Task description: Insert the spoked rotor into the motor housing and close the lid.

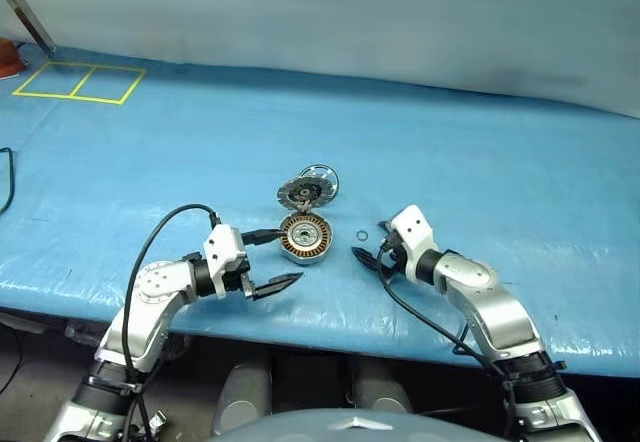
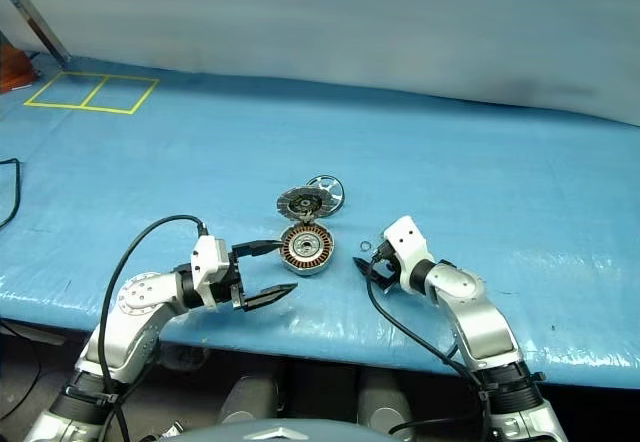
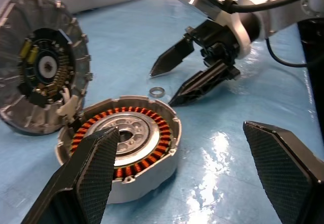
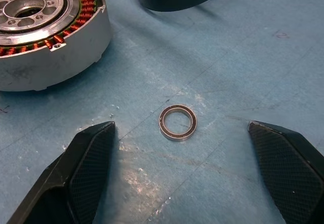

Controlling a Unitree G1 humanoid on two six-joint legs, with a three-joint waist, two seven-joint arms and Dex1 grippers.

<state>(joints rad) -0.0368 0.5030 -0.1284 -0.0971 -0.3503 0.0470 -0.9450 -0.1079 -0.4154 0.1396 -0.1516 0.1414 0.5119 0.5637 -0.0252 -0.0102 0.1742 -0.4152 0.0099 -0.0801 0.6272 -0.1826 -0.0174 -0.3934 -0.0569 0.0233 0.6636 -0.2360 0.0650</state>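
The motor housing (image 1: 304,237), a round grey cup with copper windings, lies on the blue table. Its hinged lid (image 1: 303,194) stands open behind it, dark inner face showing. The shiny spoked rotor (image 1: 322,176) leans just beyond the lid. My left gripper (image 1: 275,259) hovers open at the housing's left side, one finger (image 3: 86,178) in front of the cup, holding nothing. My right gripper (image 1: 370,260) is open to the housing's right, its fingers either side of a tiny silvery ring (image 4: 177,121) without touching it.
The blue sheet (image 1: 480,162) covers the whole table, and its front edge runs just below both grippers. Yellow tape squares (image 1: 80,82) mark the far left corner. A dark cable (image 1: 5,177) lies at the left edge.
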